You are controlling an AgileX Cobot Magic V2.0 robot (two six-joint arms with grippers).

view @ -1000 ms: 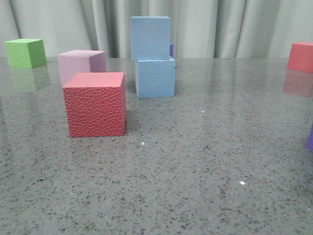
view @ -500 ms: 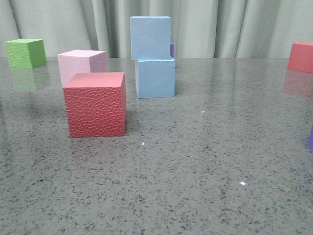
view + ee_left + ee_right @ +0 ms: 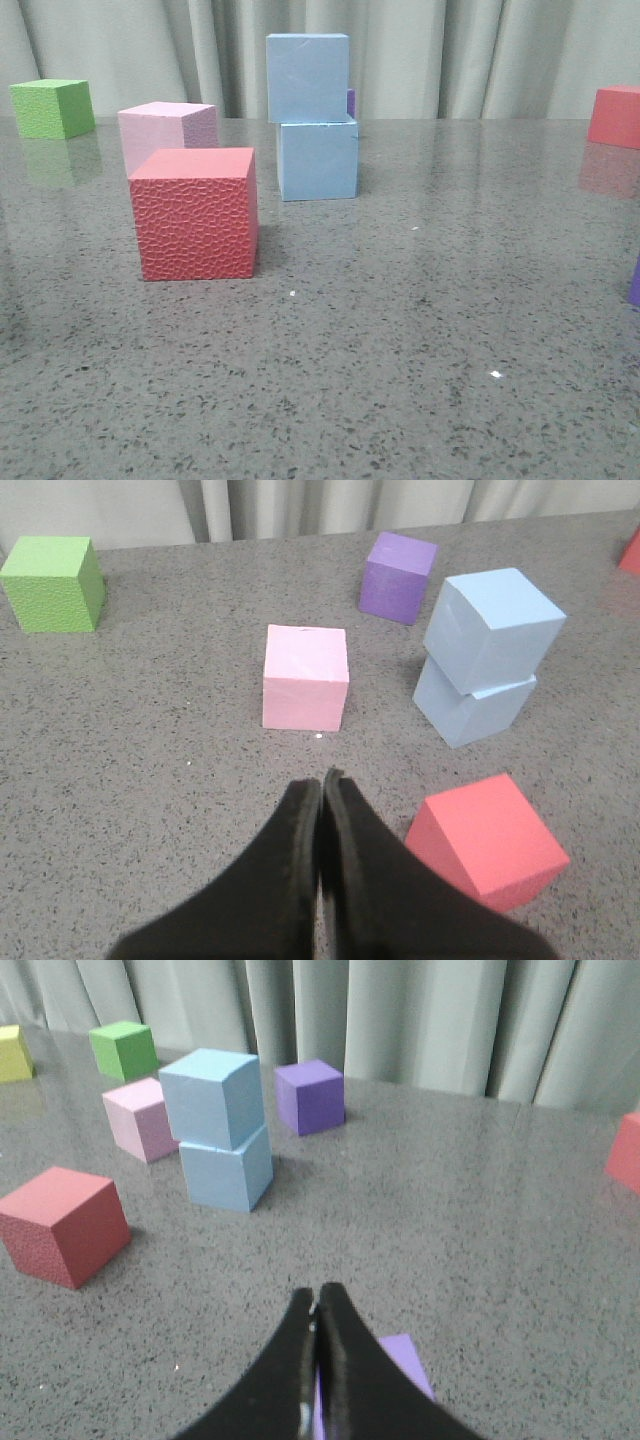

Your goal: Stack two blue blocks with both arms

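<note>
One pale blue block (image 3: 308, 77) rests on top of the other blue block (image 3: 317, 160) near the middle back of the table, the upper one shifted a little left and turned slightly. The stack also shows in the left wrist view, upper block (image 3: 493, 626) on lower block (image 3: 474, 707), and in the right wrist view, upper block (image 3: 211, 1097) on lower block (image 3: 226, 1173). My left gripper (image 3: 321, 778) is shut with nothing in it, well back from the stack. My right gripper (image 3: 316, 1294) is shut and empty too, also far from the stack. Neither gripper appears in the front view.
A red textured cube (image 3: 195, 212) stands in front of a pale pink cube (image 3: 165, 134), left of the stack. A green cube (image 3: 52, 108) sits far left, another red cube (image 3: 614, 115) far right. A purple cube (image 3: 310, 1096) is behind the stack; another purple cube (image 3: 405, 1358) lies under my right gripper.
</note>
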